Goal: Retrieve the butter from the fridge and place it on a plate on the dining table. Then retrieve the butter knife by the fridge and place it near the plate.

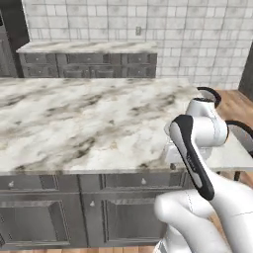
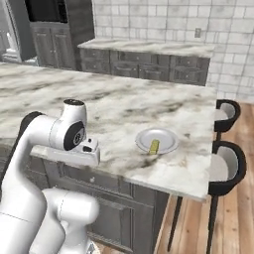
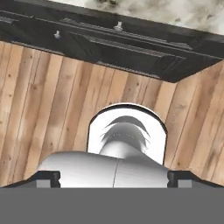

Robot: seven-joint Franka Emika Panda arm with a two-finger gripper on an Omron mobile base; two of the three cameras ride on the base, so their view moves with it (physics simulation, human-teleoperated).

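The butter [image 2: 155, 146], a small pale yellow-green stick, lies on the round pale plate [image 2: 163, 136]. The plate sits near the right end of the marble dining table [image 2: 99, 106], close to its front edge. My arm is folded back in front of the table, with the hand above the level of the table top and pointing down at the floor. In the hand view my gripper [image 3: 113, 179] is open, its dark fingertips [image 3: 47, 178] wide apart with nothing between them. In the left base view the arm covers the spot where the plate stands on the dining table [image 1: 74, 123]. The butter knife is out of view, but part of the fridge shows at the upper left of the right base view.
Black round-backed stools [image 2: 225, 166] [image 2: 225, 113] stand at the table's right end. A narrower marble counter [image 2: 149, 47] runs along the tiled back wall, with tall dark cabinets [image 2: 49, 39] to its left. Below the hand are a wooden floor [image 3: 52, 96] and the table's dark panelled base [image 3: 113, 39].
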